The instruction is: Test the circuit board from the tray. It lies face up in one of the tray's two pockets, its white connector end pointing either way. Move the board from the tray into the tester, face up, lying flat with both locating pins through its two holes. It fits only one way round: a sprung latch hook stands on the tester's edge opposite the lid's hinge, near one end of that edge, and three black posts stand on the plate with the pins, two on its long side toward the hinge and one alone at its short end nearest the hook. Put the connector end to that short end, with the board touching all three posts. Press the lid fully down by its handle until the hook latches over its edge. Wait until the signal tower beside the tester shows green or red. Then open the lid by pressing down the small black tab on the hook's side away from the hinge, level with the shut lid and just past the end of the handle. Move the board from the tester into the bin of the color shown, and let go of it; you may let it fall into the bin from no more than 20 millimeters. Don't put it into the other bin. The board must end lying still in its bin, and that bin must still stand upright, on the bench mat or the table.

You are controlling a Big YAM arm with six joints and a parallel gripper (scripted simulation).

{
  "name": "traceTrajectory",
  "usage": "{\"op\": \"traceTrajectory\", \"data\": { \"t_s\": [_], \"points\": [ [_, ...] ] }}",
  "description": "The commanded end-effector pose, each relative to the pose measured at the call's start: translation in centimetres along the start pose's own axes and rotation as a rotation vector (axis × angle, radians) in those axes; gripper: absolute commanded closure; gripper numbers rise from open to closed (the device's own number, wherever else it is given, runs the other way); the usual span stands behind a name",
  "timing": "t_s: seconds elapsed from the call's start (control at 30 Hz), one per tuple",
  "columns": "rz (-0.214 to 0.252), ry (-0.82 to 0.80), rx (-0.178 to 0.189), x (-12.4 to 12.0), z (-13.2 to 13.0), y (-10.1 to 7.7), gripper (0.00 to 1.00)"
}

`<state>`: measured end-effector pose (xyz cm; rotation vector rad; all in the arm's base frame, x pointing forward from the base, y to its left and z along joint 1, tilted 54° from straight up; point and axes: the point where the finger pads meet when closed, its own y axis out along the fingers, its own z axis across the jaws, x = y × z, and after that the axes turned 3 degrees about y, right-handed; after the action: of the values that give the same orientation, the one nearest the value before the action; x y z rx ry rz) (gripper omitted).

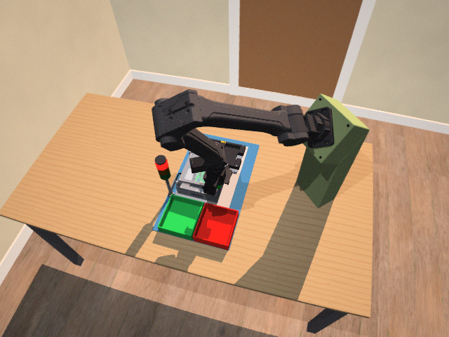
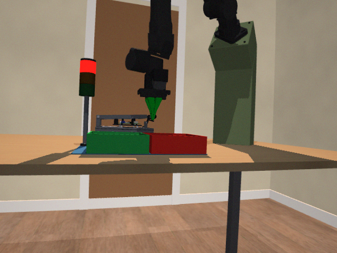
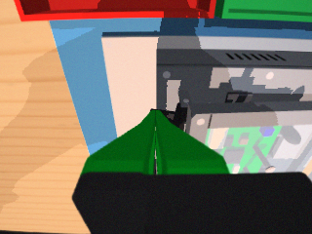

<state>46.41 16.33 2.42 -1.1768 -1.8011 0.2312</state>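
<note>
Arm (image 1: 231, 116) bent downward, hand (image 2: 153, 117) closed, empty

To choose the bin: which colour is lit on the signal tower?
Red, the top light of the signal tower; clearest in the exterior view.
</note>
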Motion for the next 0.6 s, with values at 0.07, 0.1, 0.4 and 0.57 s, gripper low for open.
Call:
{"op": "traceTrajectory", "data": {
  "t_s": [0.07, 0.1, 0.4, 0.57],
  "points": [
    [-0.008, -0.002, -0.003, 0.3, -0.1, 0.9, 1.00],
    [-0.008, -0.002, -0.003, 0.3, -0.1, 0.9, 1.00],
    [0.003, -0.001, -0.016, -0.3, -0.9, -0.7, 1.00],
    [0.007, 0.001, -0.006, -0.5, 0.0, -4.0, 1.00]
  ]
}}
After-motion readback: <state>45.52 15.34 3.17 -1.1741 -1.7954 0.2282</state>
